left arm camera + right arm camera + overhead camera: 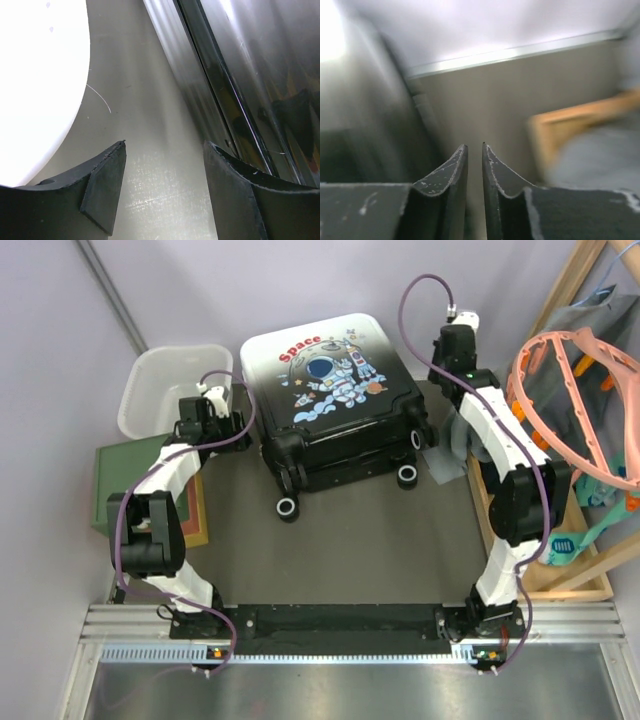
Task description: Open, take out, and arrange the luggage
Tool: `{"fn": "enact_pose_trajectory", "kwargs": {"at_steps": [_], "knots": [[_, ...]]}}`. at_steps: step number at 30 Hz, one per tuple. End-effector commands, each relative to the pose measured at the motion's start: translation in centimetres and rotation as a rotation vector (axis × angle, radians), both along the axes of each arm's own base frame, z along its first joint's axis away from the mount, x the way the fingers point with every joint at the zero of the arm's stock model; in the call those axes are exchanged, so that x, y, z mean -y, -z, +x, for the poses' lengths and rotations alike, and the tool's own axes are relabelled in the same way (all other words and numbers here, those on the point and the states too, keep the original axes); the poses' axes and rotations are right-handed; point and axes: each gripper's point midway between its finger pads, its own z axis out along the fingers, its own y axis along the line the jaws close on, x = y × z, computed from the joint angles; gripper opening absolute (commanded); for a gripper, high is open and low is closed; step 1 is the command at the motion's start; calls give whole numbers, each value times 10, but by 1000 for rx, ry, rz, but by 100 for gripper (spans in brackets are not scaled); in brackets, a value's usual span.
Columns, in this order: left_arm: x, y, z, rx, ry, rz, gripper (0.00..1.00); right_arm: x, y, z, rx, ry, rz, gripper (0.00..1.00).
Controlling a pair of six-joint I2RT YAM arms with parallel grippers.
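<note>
So the luggage (335, 400) is lying flat on the tabletop (380, 540), toward the far side and roughly in the middle. It's shut, with the astronaut print and the red "Space" facing up. Its black wheels (287, 508) point back toward the arm bases.

The left fingers (107, 175) are down in the gap between the white basket (150, 365) and the left side of the luggage. In the left wrist view they're clearly spread apart, with only bare tabletop between them. The basket fills the left of that view and the glossy side of the luggage, with its dark seam line, runs down the right. The finger on the luggage side sits just beside the shell, right at its lower edge. I can't tell whether it's actually touching.

The right fingers (452, 175) are up by the far right corner of the luggage. In the right wrist view they're pretty much closed, with only a thin slit left between the tips and nothing in it. The luggage is a dark, blurry mass off to the left of them, close by but not between them. There's a blurry bit of the wooden frame (570, 115) off to the right.

A green-topped box (125, 480) also sits at the left edge of the tabletop, on the near side of the basket and well apart from the luggage.
</note>
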Motion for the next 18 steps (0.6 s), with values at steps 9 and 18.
{"fn": "enact_pose_trajectory", "kwargs": {"at_steps": [9,18], "knots": [[0,-16,17,80,6,57,67,16,34,2,-102,-70,-199,16],[-14,1,29,94,1,275,67,-21,124,2,-306,-236,-91,22]]}}
